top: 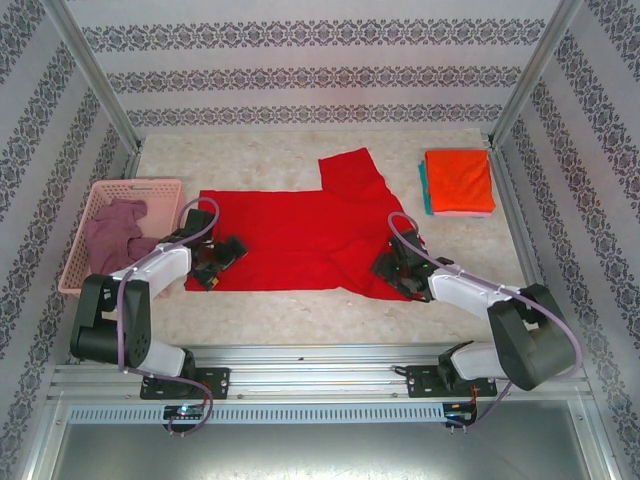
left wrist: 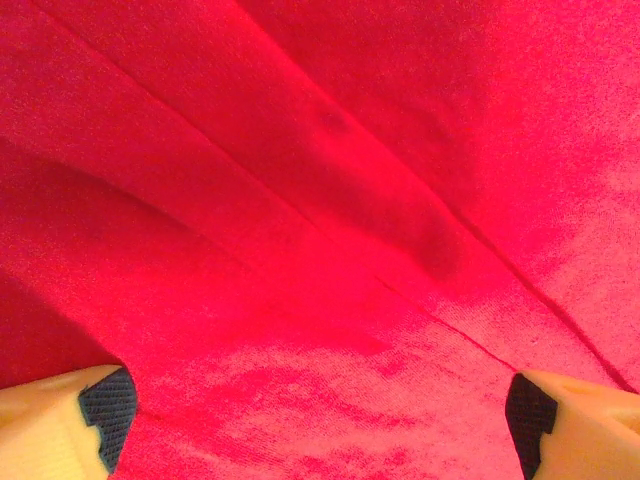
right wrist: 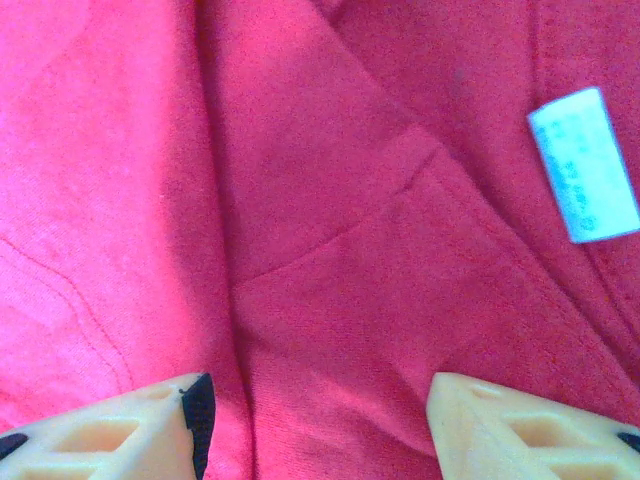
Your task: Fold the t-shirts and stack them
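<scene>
Our left gripper (top: 215, 262) gapes wide and our right gripper (top: 395, 270) stands parted, both empty over the red t-shirt (top: 290, 235), mid-frame on the bench (top: 250, 160) and only partly folded. Upper right, the orange t-shirt (top: 459, 180) lies stacked on the teal t-shirt (top: 424, 190). The mauve t-shirt (top: 115, 232) sits crumpled in the basket (top: 75, 255), left.

The top view is bright, lit evenly from overhead; the pale surface (top: 260, 160) is nearly washed out and the arms (top: 150, 275) cast only faint, soft shadows. The red t-shirt (top: 290, 240) is so saturated that its folds barely register. In the left wrist view the shirt looks grainy, with dark shadow along the creases and a brighter patch upper right. In the right wrist view glare bleaches its left side pink, and the white label (right wrist: 583, 164) is overexposed, its print blurred.
</scene>
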Available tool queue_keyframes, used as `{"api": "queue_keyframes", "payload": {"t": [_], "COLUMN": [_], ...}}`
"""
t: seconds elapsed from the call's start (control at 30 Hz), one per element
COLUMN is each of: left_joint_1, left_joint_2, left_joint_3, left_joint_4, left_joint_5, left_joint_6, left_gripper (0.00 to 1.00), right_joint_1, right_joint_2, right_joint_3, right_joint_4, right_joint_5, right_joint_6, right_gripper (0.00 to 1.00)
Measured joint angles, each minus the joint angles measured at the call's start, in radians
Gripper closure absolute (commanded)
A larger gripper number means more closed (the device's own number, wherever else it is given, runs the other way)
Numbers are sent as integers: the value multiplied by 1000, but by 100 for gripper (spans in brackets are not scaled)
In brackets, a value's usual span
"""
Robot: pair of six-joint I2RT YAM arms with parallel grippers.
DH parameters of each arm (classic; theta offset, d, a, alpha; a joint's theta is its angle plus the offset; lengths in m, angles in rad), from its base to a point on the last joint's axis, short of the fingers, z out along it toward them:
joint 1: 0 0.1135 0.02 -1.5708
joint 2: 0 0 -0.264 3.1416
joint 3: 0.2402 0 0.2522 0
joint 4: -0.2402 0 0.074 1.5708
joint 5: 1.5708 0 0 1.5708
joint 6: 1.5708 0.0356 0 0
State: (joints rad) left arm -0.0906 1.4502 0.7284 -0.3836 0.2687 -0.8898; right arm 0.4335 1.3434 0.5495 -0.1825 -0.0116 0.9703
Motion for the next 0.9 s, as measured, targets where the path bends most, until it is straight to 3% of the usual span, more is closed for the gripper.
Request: {"api": "queue_keyframes", "payload": {"t": [0.17,0.37,0.67,0.9], "left_joint_1": [-6,-13,-13,13], "left_joint_2": [-4,7,32,44], "left_joint_3": [32,143,93,35], "left_joint_4": [-51,-66,-57,-24], "left_joint_5": [-5,-11,-24,-37], "left_joint_6": [1,15,19,31], "left_gripper": [3,3,3,3], "right_joint_1": [16,10,145,141], "right_joint_2": [-7,60,112,203], "right_joint_3": [105,315,288,274], "right_joint_4": [-145,-184,-298,-308], "right_joint_5": [35,51,29,18], "right_joint_6": [-77,-165,-168,-165], "right_gripper": [38,38,45,43]}}
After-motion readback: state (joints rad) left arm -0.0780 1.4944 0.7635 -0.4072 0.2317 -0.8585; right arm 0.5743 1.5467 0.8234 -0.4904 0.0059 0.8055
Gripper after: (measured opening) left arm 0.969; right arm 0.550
